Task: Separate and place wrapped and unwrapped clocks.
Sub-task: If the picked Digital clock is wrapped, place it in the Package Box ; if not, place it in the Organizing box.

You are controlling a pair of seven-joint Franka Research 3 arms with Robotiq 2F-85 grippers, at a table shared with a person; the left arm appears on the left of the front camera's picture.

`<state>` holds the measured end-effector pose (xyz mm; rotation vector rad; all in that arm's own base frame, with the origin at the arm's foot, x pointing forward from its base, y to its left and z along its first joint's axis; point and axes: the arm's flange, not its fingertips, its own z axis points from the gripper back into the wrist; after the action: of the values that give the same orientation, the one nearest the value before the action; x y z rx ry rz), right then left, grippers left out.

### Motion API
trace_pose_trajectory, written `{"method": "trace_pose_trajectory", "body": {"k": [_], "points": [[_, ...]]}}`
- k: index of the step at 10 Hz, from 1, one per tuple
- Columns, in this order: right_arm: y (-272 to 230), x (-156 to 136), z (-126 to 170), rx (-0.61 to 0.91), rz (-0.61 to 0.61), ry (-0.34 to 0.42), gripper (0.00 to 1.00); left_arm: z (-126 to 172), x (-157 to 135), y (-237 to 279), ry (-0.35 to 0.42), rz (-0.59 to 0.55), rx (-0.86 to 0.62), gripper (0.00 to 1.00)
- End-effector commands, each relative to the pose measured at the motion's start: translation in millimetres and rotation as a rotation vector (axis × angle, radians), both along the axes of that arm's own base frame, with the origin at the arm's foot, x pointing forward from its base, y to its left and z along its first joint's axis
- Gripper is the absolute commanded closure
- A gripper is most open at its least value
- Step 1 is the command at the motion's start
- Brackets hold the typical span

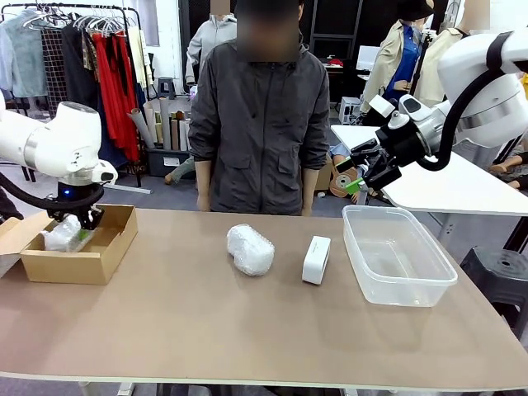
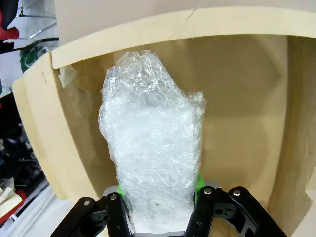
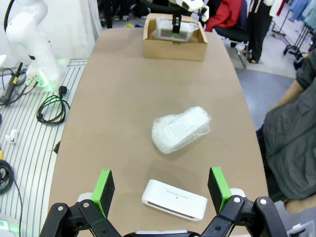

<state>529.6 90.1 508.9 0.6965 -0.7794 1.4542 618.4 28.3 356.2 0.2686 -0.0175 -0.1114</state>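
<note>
My left gripper (image 1: 76,233) reaches down into the brown cardboard box (image 1: 103,257) at the table's left, shut on a bubble-wrapped clock (image 2: 153,148); the same bundle (image 1: 63,234) shows white inside the box. A second wrapped clock (image 1: 250,248) lies mid-table, rounded, also seen from the right wrist as a wrapped clock (image 3: 180,129). Right of it stands the bare white clock (image 1: 316,259), lying below my right gripper as a bare clock (image 3: 174,199). My right gripper (image 1: 361,180) hangs open in the air above the clear tub, nothing between its fingers (image 3: 103,189).
A clear plastic tub (image 1: 421,279) stands on the table's right, with nothing in it. A person in a grey jacket (image 1: 260,124) stands at the far edge, arms down. Another white table (image 1: 445,186) is behind on the right. Open tabletop lies in front.
</note>
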Motion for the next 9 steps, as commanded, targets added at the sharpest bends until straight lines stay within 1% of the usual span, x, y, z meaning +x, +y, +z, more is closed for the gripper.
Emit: {"method": "trace_pose_trajectory", "body": {"k": [1, 3, 4, 5, 7, 9], "points": [[-0.4, -0.7, 1.2, -0.006, 0.007, -0.002, 0.00, -1.4, -1.8, 4.0, 0.007, 0.018, 0.033, 0.72], [-0.4, -0.7, 1.2, -0.006, 0.007, -0.002, 0.00, 0.9, -3.5, 4.6, 0.011, 0.029, 0.012, 0.34], [-0.4, -0.7, 1.2, -0.006, 0.007, -0.002, 0.00, 5.1, -1.2, 5.0, 0.000, 0.031, 0.012, 0.14], [-0.4, -0.7, 1.2, -0.006, 0.007, -0.002, 0.00, 10.4, -0.1, 6.7, -0.011, 0.036, 0.016, 0.00], [-0.4, -0.7, 1.2, -0.006, 0.007, -0.002, 0.00, 24.2, -0.3, 13.1, -0.034, 0.048, 0.018, 0.00], [-0.4, -0.7, 1.2, -0.006, 0.007, -0.002, 0.00, 45.1, -3.8, 16.0, -0.054, 0.050, -0.026, 0.00]]}}
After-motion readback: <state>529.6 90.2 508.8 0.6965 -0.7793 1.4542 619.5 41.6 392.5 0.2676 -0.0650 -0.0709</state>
